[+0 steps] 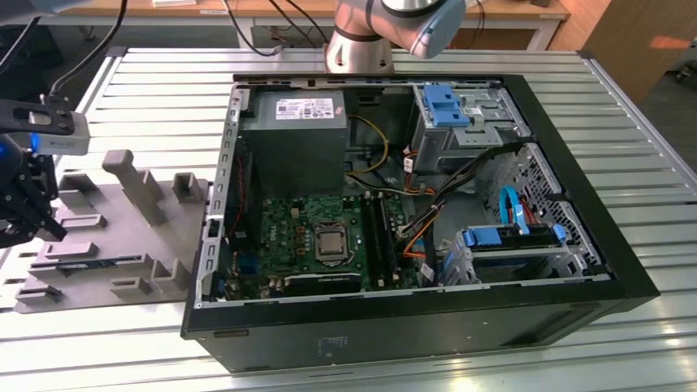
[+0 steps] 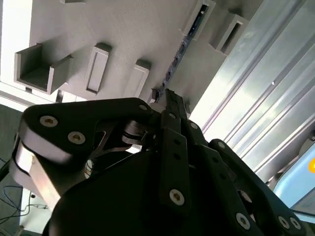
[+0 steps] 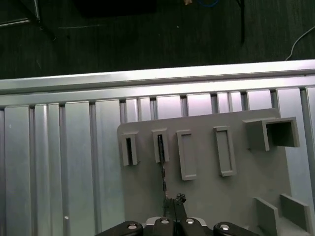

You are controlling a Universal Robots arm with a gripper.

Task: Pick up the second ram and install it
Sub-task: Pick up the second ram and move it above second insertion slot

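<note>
Over the grey holder tray (image 1: 114, 237), at the exterior view's left: my claw (image 1: 22, 214), grip state cannot be told. Second ram (image 3: 162, 172) sits edge-up in the tray, just beneath me. Step 1 of 2, pick-up; calls for squaring to that thin edge.

An open computer case (image 1: 414, 314) is lying on a slatted metal table (image 1: 621, 359), showing its green motherboard (image 1: 310, 216) and grey power supply (image 1: 292, 139). Beside it, toward the exterior view's left, a grey tray (image 1: 120, 243) is holding a memory stick (image 1: 96, 263) edge-up in a slot. The black gripper (image 1: 24, 220) is hanging over the tray's far-left edge, near the stick.
</note>
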